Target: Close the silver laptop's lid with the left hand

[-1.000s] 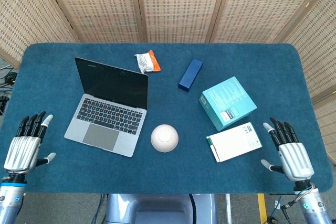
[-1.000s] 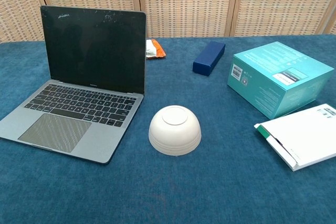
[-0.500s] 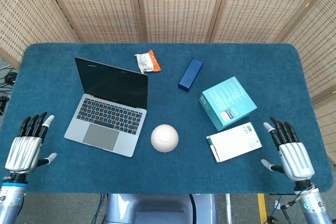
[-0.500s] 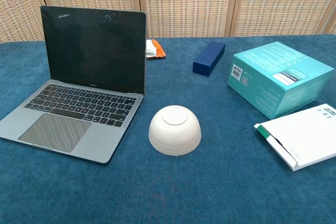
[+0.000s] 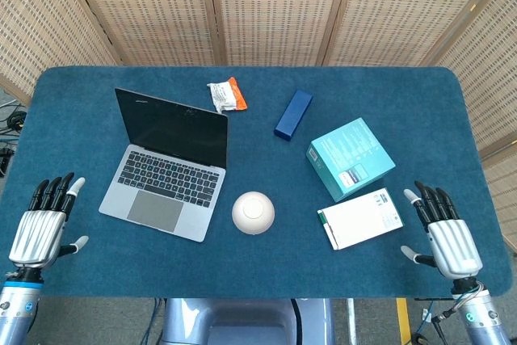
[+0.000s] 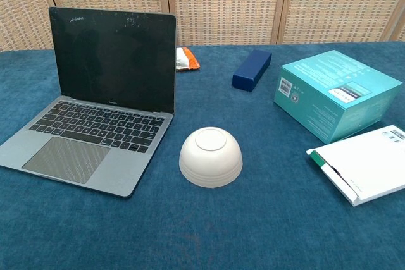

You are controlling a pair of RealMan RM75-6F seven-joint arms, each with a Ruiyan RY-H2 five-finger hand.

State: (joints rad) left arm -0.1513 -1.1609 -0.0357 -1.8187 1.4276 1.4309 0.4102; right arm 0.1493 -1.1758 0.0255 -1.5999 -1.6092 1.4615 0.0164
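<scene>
The silver laptop [image 5: 166, 169] sits open at the left centre of the blue table [image 5: 97, 86], its dark screen upright and the keyboard facing the near edge. The left hand [image 5: 40, 228] hovers at the lower left of the frame, well apart from the laptop, fingers spread and holding nothing. The right hand [image 5: 446, 232] is at the lower right, likewise spread and empty.

Just right of the laptop an upturned white bowl [image 5: 253, 212] rests. A snack packet [image 5: 226, 94] and a navy box [image 5: 293, 115] lie toward the far edge, with a teal box [image 5: 350, 158] and a flat white box [image 5: 360, 218] at the right.
</scene>
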